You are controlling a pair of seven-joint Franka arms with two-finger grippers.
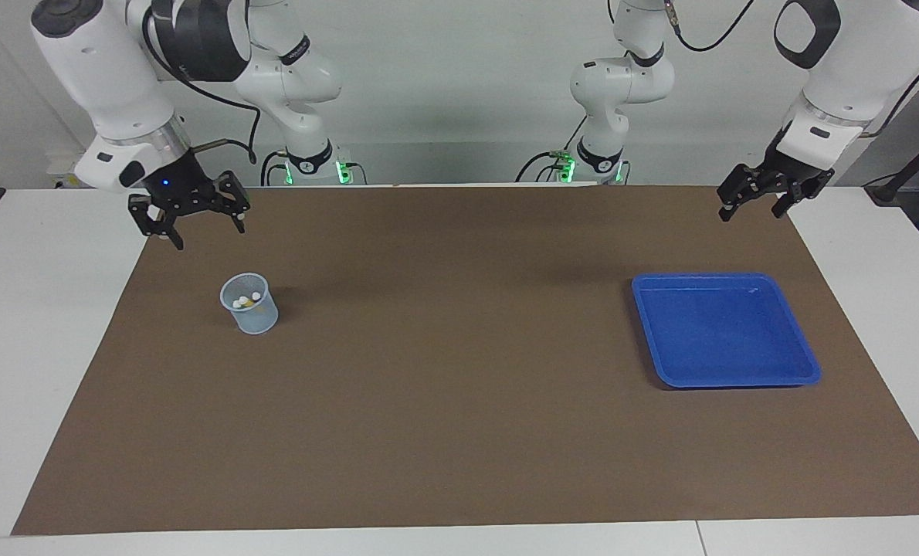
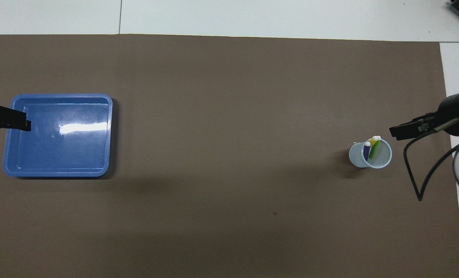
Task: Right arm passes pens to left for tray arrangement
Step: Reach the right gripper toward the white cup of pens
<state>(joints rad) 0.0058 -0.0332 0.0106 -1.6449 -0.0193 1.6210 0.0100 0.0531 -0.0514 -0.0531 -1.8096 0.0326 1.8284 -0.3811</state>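
Observation:
Three pens, purple (image 2: 366,151), green (image 2: 372,153) and yellow (image 2: 375,141), stand in a small pale cup (image 2: 370,153) at the right arm's end of the brown mat. In the facing view only their pale tips (image 1: 245,300) show above the cup (image 1: 249,305). My right gripper (image 1: 206,233), with its blue light on, hangs open over the mat beside the cup (image 2: 397,133), apart from it. The blue tray (image 1: 726,330) lies empty at the left arm's end (image 2: 58,135). My left gripper (image 1: 750,215) waits open, raised over the tray's outer rim (image 2: 23,124).
A brown mat (image 1: 459,401) covers most of the white table (image 1: 42,309). The right arm's black cable (image 2: 420,185) loops down over the mat's edge beside the cup.

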